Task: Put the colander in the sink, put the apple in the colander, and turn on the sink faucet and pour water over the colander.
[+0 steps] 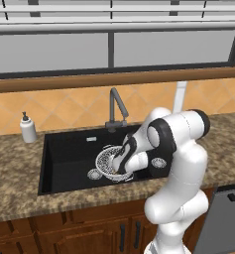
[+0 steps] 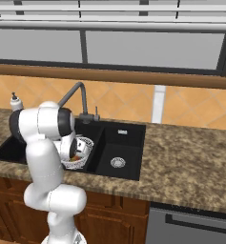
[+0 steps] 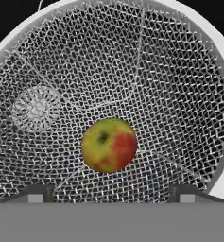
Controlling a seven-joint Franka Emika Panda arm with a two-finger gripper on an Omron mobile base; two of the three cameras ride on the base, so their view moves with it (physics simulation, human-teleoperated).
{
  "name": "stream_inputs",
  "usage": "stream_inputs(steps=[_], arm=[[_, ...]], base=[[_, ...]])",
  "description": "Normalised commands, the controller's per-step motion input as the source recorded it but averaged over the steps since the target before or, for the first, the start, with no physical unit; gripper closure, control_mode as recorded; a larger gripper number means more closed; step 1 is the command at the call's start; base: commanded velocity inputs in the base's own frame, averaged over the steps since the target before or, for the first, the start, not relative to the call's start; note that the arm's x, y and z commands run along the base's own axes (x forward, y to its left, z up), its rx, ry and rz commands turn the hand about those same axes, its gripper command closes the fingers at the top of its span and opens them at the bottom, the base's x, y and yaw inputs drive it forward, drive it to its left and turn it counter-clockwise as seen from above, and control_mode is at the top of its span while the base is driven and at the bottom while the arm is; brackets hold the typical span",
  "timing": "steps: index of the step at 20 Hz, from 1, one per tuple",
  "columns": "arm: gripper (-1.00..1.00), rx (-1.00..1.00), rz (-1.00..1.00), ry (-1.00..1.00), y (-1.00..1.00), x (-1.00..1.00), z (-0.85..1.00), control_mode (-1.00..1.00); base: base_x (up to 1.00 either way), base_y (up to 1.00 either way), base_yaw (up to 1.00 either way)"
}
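The colander (image 1: pixel 105 158) (image 2: pixel 85 142) sits in the large basin of the black sink (image 1: pixel 64 151) (image 2: pixel 126 140), by the divider. The apple (image 3: pixel 108 145), red with yellow-green patches, lies on the mesh of the colander (image 3: pixel 160 71) near its bottom. My gripper (image 3: pixel 111 197) (image 1: pixel 120 166) hangs just above the apple, inside the rim, open, with its two fingertips (image 3: pixel 35 196) wide apart and touching nothing. The gray sink faucet (image 1: pixel 117 106) (image 2: pixel 75 93) stands behind the basins, its spout pointing over the large basin. No water is running.
A white soap dispenser (image 1: pixel 28 128) (image 2: pixel 15 102) stands on the granite counter left of the sink. The smaller basin has a bare silver drain (image 1: pixel 158 162) (image 2: pixel 117 162). My own arm crowds the sink's front edge. A tiled wall and window rise behind the faucet.
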Motion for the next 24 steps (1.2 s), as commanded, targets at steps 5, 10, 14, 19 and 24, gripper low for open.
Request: stream_inputs(steps=[5, 10, 14, 19, 24], arm=[[-1.00, 0.00, 0.00, -0.06, -0.10, 0.00, 0.51, -1.00], [-1.00, 0.00, 0.00, -0.12, -0.19, 0.00, 0.48, -1.00], [-1.00, 0.00, 0.00, -0.14, -0.22, -0.06, 0.53, -1.00], [-1.00, 0.00, 0.00, -0.20, -0.25, -0.10, 0.55, -1.00], [-1.00, 0.00, 0.00, -0.23, -0.27, -0.11, 0.53, -1.00]], base=[[0.00, 0.00, 0.00], [0.00, 0.00, 0.00], [0.00, 0.00, 0.00], [0.00, 0.00, 0.00], [0.00, 0.00, 0.00]])
